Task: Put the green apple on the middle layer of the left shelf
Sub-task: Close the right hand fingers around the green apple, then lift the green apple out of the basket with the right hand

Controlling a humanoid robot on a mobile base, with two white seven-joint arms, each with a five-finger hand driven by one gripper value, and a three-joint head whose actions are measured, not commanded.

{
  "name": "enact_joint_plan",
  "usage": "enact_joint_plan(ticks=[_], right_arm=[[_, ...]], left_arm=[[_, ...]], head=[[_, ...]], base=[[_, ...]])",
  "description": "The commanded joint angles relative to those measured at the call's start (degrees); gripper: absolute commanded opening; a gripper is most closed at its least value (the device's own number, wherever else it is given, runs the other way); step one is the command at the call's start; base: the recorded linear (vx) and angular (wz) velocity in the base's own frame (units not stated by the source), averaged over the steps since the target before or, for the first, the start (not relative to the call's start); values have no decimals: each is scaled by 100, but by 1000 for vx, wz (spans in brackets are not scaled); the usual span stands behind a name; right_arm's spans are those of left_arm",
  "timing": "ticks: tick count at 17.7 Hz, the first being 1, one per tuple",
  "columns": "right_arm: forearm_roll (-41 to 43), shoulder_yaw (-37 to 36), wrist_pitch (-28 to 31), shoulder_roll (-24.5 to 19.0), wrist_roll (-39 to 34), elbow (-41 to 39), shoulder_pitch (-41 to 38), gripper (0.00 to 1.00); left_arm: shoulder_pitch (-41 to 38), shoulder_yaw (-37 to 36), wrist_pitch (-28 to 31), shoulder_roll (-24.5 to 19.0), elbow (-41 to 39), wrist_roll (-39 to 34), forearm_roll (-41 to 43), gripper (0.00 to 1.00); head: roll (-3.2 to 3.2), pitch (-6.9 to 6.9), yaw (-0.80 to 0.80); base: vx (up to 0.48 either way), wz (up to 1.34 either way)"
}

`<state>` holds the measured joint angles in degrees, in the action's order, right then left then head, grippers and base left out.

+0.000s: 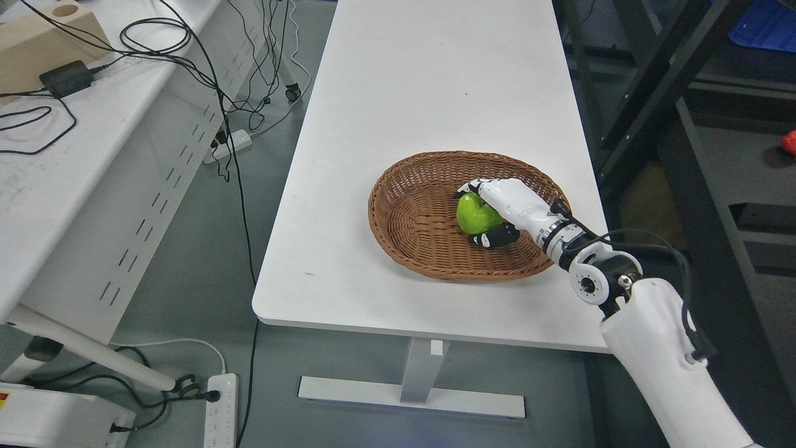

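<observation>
Wrapped around the green apple [475, 213], my right hand [507, 208] has white fingers over its top and a dark thumb under its near side. Below us the white table [398, 124] carries the wicker basket [404, 218] near its front right corner; the apple sits right of the basket's centre. It looks smooth, hard and probably slippery, so I'd grip across its widest part.

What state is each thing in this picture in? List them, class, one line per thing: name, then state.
green apple: inside the basket, gripped by the right hand.
right hand: closed around the apple.
wicker basket: upright on the white table, holding only the apple.
white table: bare apart from the basket.
power strip: on the floor, cable plugged in.
</observation>
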<state>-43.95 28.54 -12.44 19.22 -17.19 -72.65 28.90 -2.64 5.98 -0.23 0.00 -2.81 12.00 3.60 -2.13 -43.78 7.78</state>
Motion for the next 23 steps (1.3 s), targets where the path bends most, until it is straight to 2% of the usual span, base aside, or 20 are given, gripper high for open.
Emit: enact_joint_plan(ticks=[1, 4, 8, 11, 13, 16, 21, 23], right_arm=[[105, -698, 84, 3, -486, -29, -42, 0], [569, -1365, 180, -120, -540, -109, -164, 0], [1124, -2517, 663, -673, -540, -661, -446, 0], [1598, -2896, 856, -788, -496, -944, -490, 0], [1810, -3221, 849, -946, -86, -988, -569, 0], [1819, -3302, 647, -1148, 1240, -1067, -902, 0], [1811, -3337, 558, -1798, 1744, -1558, -1509, 0], [1811, -3390, 558, -1822, 1798, -1647, -1694, 0]], left_arm=[[0, 0, -4, -100, 0, 4, 0, 100], [0, 0, -4, -100, 0, 4, 0, 100], [0, 0, -4, -100, 0, 4, 0, 100], [0, 0, -4, -100, 0, 4, 0, 100], [0, 0, -4, -100, 0, 4, 0, 100], [0, 0, -4, -100, 0, 4, 0, 100], [0, 0, -4, -100, 0, 4, 0, 100], [0, 0, -4, -100, 0, 4, 0, 100]], head=[[0, 0, 0], [0, 0, 0], [0, 0, 0], [0, 0, 0], [0, 0, 0], [0, 0, 0], [0, 0, 0], [0, 0, 0]], base=[[0, 0], [0, 0], [0, 0], [0, 0], [0, 0], [0, 0], [0, 0], [-20, 0]])
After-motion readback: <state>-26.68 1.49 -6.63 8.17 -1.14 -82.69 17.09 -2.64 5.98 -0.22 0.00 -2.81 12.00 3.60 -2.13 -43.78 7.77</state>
